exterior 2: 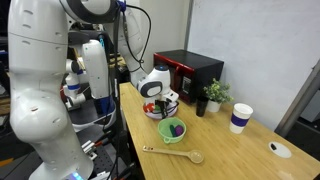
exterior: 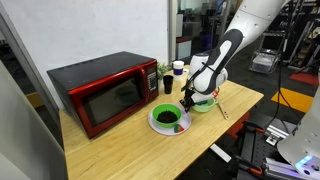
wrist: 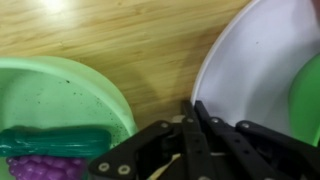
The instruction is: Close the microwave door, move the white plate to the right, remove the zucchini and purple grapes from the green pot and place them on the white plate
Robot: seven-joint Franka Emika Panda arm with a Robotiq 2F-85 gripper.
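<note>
- In an exterior view, the boxy red microwave with a black top (exterior: 100,72) stands at 9 o'clock on the light wooden table (exterior: 120,152). Its wide red-framed door with the dark glass window (exterior: 108,102) lies shut against the front.
- The round flat white plate (exterior: 156,124) sits at 4 o'clock from the microwave and carries a bright green bowl of dark contents (exterior: 171,118).
- The small pale-green round pot (exterior: 208,104) stands just beside the plate, at its 2 o'clock. The black two-finger gripper (exterior: 189,100) hangs low between them. From here I cannot tell how its jaws stand.
- In an exterior view from the opposite side, the pot (exterior 2: 163,131) sits nearer the camera with the small bunch of purple grapes (exterior 2: 174,128) inside it. The dark green zucchini shows beside them.
- The plate (exterior 2: 155,113) lies at 11 o'clock from the pot, partly hidden under the gripper (exterior 2: 165,100). The microwave (exterior 2: 195,68) stands beyond, at 1 o'clock. A wooden spoon (exterior 2: 175,154) lies on the table at 6 o'clock from the pot.
- In the wrist view, the gripper (wrist: 192,104) comes in from 6 o'clock with its fingers closed on the thin rim of the plate. The tips are at the plate's rim, on the side facing the pot.
- The pot (wrist: 60,100) fills the 8 o'clock corner. The dark green oblong zucchini (wrist: 55,142) lies inside it, with the grapes (wrist: 45,168) touching its lower side.
- The plate (wrist: 250,70) takes up the 3 o'clock side, and the bright green bowl (wrist: 308,100) shows at the edge.
</note>
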